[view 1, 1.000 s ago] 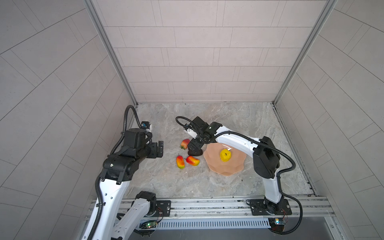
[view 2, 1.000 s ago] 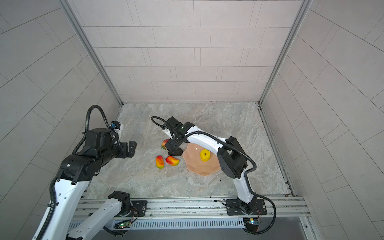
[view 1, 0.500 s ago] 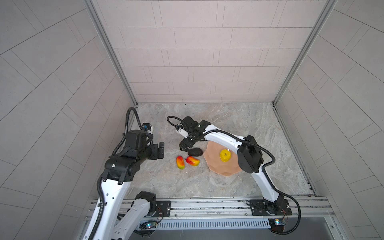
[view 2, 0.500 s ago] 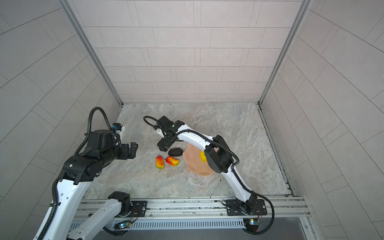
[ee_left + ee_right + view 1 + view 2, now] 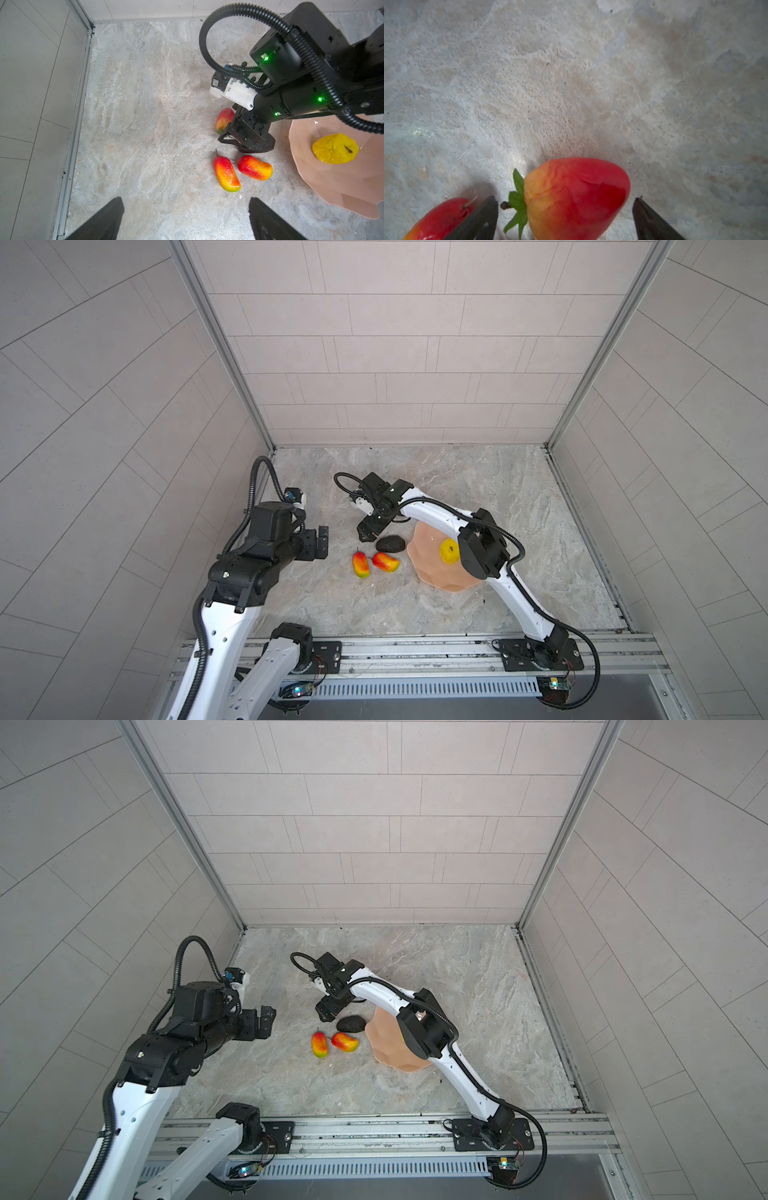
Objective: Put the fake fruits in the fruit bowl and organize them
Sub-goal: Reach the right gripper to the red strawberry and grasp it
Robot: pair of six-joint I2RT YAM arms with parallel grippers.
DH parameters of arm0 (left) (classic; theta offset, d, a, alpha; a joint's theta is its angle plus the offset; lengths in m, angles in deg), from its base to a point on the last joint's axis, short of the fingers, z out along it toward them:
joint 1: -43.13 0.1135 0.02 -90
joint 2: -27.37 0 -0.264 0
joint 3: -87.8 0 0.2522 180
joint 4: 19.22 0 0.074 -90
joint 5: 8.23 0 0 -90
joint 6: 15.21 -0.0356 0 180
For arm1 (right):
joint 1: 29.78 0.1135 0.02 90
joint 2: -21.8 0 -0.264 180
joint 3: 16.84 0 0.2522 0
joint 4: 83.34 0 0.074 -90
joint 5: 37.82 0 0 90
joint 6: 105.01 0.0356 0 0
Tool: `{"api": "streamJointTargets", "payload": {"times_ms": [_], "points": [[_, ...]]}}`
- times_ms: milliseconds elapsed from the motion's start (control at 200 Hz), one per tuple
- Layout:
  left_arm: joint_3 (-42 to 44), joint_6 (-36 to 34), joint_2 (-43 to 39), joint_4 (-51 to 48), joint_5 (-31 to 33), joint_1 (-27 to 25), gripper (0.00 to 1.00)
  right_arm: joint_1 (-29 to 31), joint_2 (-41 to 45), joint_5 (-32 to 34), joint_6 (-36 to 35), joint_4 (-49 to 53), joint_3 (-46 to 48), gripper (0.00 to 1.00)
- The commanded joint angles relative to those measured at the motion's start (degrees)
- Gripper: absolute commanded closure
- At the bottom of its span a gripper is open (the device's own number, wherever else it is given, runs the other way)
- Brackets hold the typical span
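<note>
My right gripper (image 5: 564, 198) is open and low over the floor. The red strawberry (image 5: 575, 197) lies between its fingers, with a gap on each side. In both top views the gripper (image 5: 365, 536) hides that fruit. The dark avocado (image 5: 390, 544) lies just beside it, against the peach bowl (image 5: 428, 547). A yellow wrinkled fruit (image 5: 449, 551) sits in the bowl. Two mangoes (image 5: 361, 565) (image 5: 386, 562) lie side by side in front of the avocado. My left gripper (image 5: 185, 199) is open and empty, hovering left of the mangoes (image 5: 226, 173).
Tiled walls close in the marble floor on the left, back and right. A metal rail (image 5: 415, 649) with both arm bases runs along the front. The right arm's elbow (image 5: 482, 547) hangs over the bowl. A metal corner post (image 5: 83, 16) stands near the left arm.
The right gripper has shifted left off the avocado, which now shows, and sits around the strawberry. The left arm has barely moved.
</note>
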Motion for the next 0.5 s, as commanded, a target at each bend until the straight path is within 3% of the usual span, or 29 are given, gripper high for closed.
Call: {"api": "streamJointTargets", "payload": {"times_ms": [0,380,495], "points": [[0.52,-0.59,-1.07,0.31,-0.33,0.0,0.0,-0.27,-2.31,-1.35,0.25,0.26,-0.91,0.13],[-0.52,-1.55,-0.82,0.13,-0.63,-0.02,0.0,-0.41,-2.93,-1.73,0.3,-0.57,-2.37,0.29],[-0.93,-1.85,-0.55,-0.2,-0.74,0.0,0.0,-0.36,-3.23,-2.14,0.35,-0.09,-3.46,0.45]]}}
